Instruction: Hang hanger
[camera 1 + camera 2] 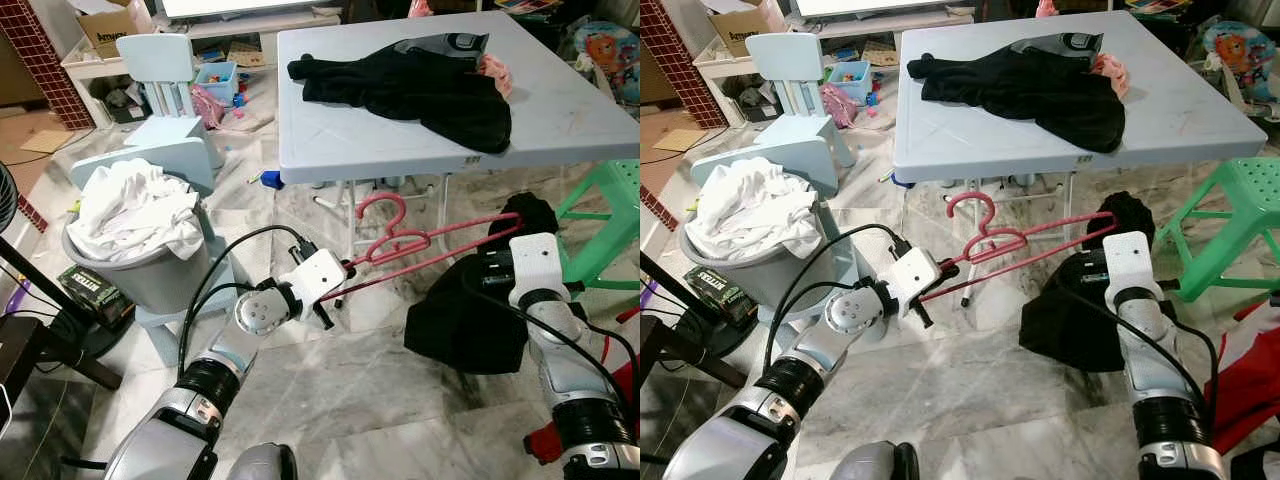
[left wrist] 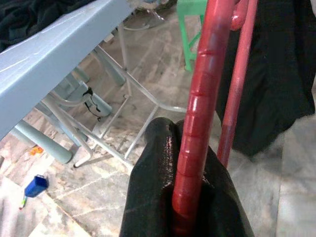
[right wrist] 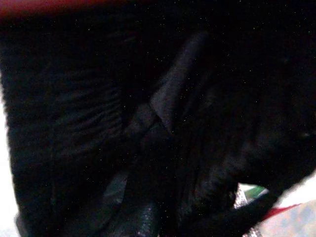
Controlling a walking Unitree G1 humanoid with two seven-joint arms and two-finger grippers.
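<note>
Pink hanger clamped at its left end by my left gripper. My right gripper is buried in black cloth, jaws unreadable. I'd keep the hanger level, hook upward.

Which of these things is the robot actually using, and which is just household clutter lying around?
In use:
pink hanger, clamped in the left gripper
black garment at the right gripper

Lying about:
black clothes on the grey table
bin of white laundry
green stool
small blue chair
</note>
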